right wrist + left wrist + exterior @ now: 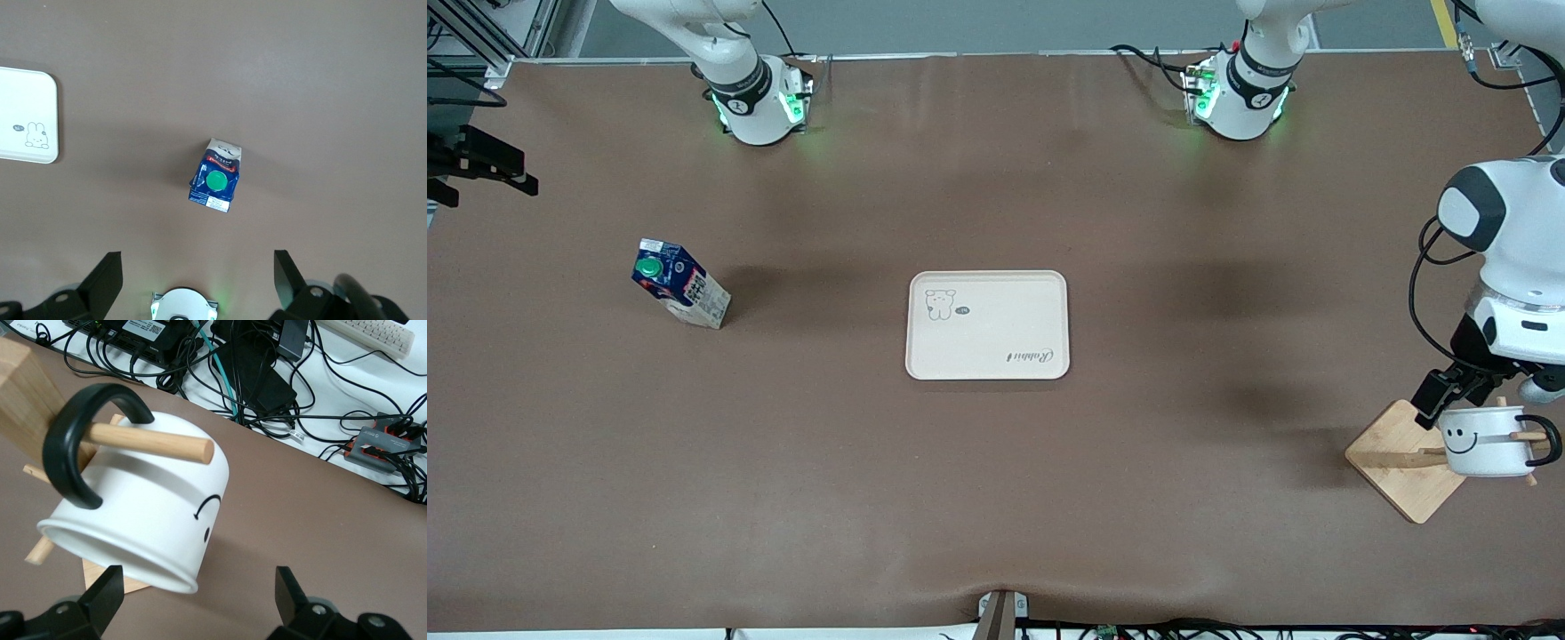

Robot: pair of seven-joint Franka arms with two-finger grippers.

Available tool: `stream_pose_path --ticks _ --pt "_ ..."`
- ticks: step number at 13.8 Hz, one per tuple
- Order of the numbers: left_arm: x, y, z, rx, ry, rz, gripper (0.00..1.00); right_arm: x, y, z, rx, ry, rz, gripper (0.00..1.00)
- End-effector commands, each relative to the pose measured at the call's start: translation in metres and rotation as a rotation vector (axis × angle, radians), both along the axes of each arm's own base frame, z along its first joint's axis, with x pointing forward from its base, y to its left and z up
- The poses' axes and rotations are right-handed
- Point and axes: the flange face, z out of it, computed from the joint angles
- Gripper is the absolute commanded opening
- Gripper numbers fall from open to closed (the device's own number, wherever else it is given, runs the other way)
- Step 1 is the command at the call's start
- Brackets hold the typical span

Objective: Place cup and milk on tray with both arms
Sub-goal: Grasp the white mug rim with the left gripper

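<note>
The cream tray (987,364) lies flat mid-table; one end of it shows in the right wrist view (27,107). The milk (680,283) stands toward the right arm's end of the table, blue top and green cap up. My right gripper (198,267) hangs open high over the table, with the milk (215,179) below and ahead of it. The white smiley cup (1485,440) hangs tilted by its black handle (70,453) on a wooden peg (153,440) of the bamboo stand (1400,462). My left gripper (1449,404) is open just off the cup (153,507); its fingers (107,587) do not touch it.
Both arm bases (760,102) (1240,98) glow green along the table's edge farthest from the front camera. My black right gripper juts in at the right arm's end. Cables and electronics (267,373) lie past the table's edge by the stand.
</note>
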Motion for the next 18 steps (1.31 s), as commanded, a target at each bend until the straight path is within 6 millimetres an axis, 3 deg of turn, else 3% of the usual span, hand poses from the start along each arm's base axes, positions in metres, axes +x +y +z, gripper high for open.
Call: stream_pose_path --ticks 1,15,17,18 --pt "0.006 0.003 0.005 0.007 -0.029 0.002 0.91 0.001 -0.001 0.004 0.023 -0.009 0.003 1.0" --pt "0.015 0.002 0.002 0.018 -0.048 -0.019 0.17 0.002 0.001 0.007 0.024 -0.017 0.006 1.0" --pt "0.016 -0.001 0.002 0.027 -0.045 -0.033 0.0 0.002 -0.002 0.006 0.024 -0.016 0.001 1.0" --pt "0.016 -0.005 0.002 0.037 -0.043 -0.044 0.0 0.002 -0.005 0.006 0.021 -0.014 -0.005 1.0"
